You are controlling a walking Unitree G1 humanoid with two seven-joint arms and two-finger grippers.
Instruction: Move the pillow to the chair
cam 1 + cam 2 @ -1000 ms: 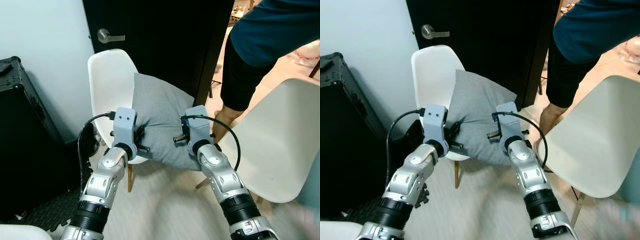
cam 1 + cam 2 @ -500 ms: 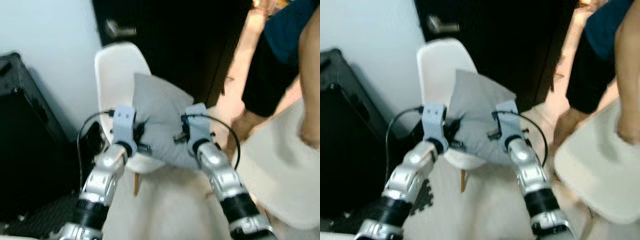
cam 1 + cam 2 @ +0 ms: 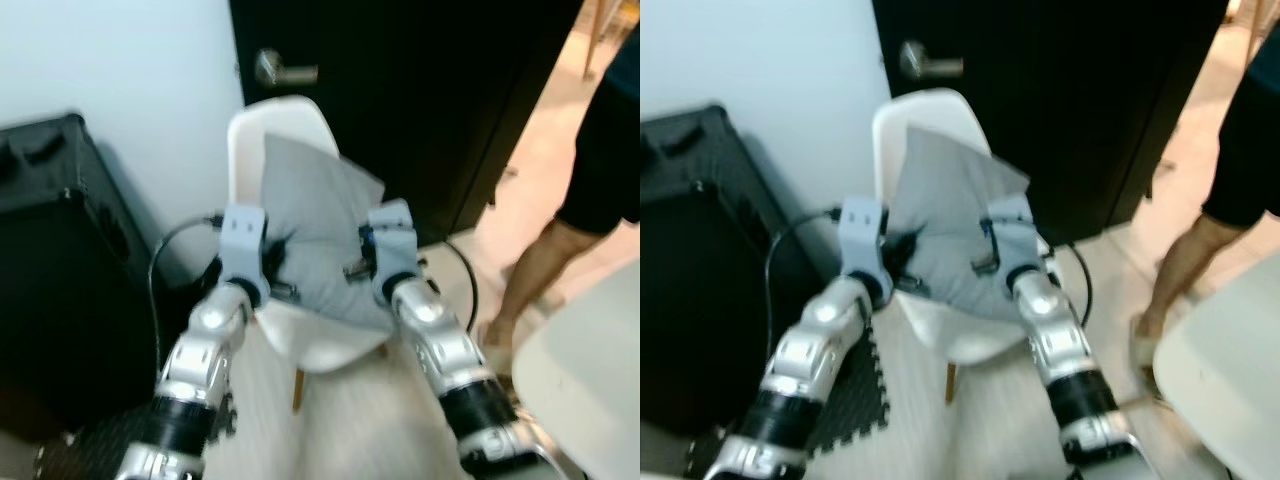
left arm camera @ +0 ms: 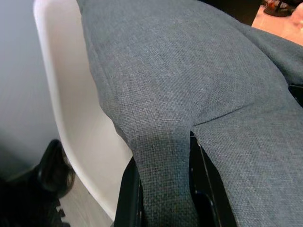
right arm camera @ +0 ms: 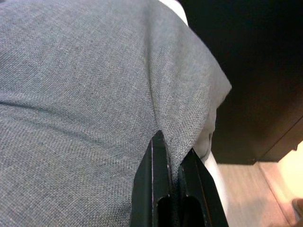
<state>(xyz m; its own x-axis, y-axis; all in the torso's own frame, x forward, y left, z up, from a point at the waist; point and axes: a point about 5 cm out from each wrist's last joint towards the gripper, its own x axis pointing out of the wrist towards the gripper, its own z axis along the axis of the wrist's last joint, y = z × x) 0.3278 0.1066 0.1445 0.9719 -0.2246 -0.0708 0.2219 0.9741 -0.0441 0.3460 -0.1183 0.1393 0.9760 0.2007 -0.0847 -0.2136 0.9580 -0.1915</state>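
left eye view: the grey pillow (image 3: 318,235) hangs between the 2 arms, directly over the seat of the white chair (image 3: 268,140) that stands against the dark door (image 3: 420,90). the left gripper (image 3: 275,268) bites the pillow's side nearer the black case (image 3: 60,250); the right gripper (image 3: 358,262) bites the side nearer the person (image 3: 590,190) standing off past the door. the pillow's upper corner lies close in front of the chair's backrest, and its lower edge looks just above the seat, though the blur keeps me from telling whether it touches. a 2nd white chair (image 3: 590,370) sits well apart from the first, on the person's side.

right eye view: same layout; the pillow covers most of the backrest and the seat's front edge shows below it.

left wrist view: the 2 black fingers (image 4: 127,198) are clamped on a pinched fold of pillow cloth, with the chair's white shell just beside the fabric.

right wrist view: the fingers (image 5: 154,189) are pressed nearly together on a thin fold of the same cloth, the door dark beyond it.

judgement: the carry looks nearly done, since the pillow is already at the chair. what is left seems to be lowering it fully onto the seat, letting go with both grippers, and drawing the arms clear.
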